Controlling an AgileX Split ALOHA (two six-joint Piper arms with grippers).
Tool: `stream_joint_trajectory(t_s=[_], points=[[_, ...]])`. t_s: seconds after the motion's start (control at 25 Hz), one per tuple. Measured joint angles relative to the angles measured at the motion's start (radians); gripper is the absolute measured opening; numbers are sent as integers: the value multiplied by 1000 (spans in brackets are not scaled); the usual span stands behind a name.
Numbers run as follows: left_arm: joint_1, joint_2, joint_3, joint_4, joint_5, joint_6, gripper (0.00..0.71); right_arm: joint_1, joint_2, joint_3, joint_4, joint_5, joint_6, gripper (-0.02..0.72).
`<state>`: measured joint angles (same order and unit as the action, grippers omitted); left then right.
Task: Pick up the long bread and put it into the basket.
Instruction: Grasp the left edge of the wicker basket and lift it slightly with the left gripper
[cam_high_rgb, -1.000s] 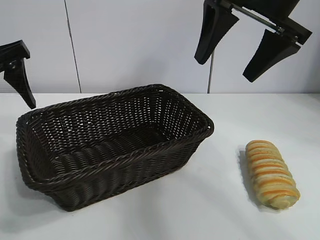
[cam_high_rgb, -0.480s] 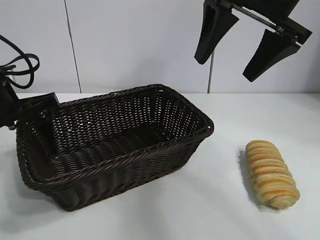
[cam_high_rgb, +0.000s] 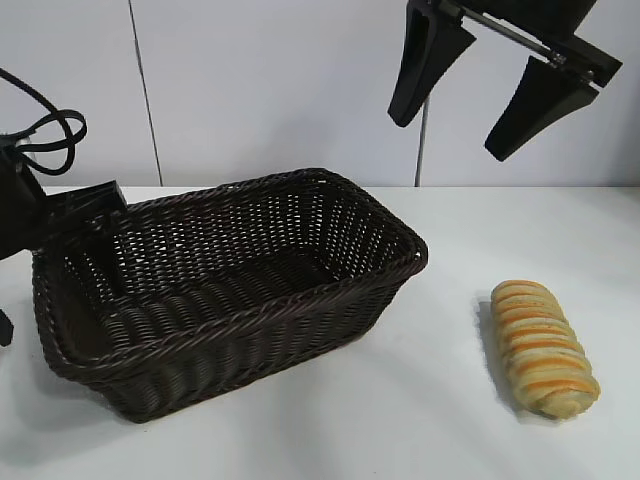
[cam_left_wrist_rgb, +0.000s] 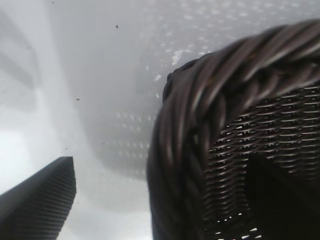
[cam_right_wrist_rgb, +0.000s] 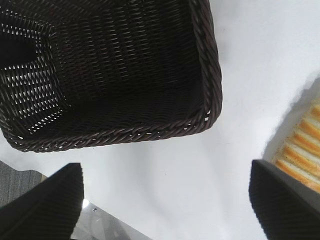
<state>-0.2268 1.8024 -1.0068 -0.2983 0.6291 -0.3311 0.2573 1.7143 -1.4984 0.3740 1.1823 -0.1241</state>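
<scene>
long bread (cam_high_rgb: 543, 348) lying on the white table (cam_high_rgb: 400, 420), well apart to the right of the basket (cam_high_rgb: 225, 285). right gripper (cam_high_rgb: 498, 75) high above the table, jaws spread, empty. left gripper (cam_high_rgb: 45, 235) at the basket's left end, straddling its rim, jaws spread.

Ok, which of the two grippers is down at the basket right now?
The left gripper, open at the basket's left end, straddling its braided rim. The right gripper hangs open high above the table, over the gap between basket and long bread.
</scene>
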Motion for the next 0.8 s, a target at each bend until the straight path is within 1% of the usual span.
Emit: stream_joint_trajectory(t_s=[0.32, 0.48, 0.52, 0.56, 0.6, 0.68, 0.76, 0.8], points=[[0, 1, 0, -19, -5, 0, 656, 0, 0, 0, 0, -9, 0, 622], [0, 34, 0, -29, -4, 0, 655, 0, 0, 0, 0, -21, 0, 622], [0, 41, 0, -30, -3, 0, 651, 0, 0, 0, -1, -22, 0, 622], [0, 44, 0, -30, -3, 0, 633, 0, 0, 0, -1, -22, 0, 622], [0, 45, 0, -30, -4, 0, 596, 0, 0, 0, -4, -22, 0, 622], [0, 45, 0, -30, -3, 1, 395, 0, 0, 0, -4, -22, 0, 622], [0, 45, 0, -35, 0, 16, 159, 0, 0, 0, -4, -22, 0, 622], [0, 45, -1, -44, 2, 15, 113, 0, 0, 0, -4, -22, 0, 622]])
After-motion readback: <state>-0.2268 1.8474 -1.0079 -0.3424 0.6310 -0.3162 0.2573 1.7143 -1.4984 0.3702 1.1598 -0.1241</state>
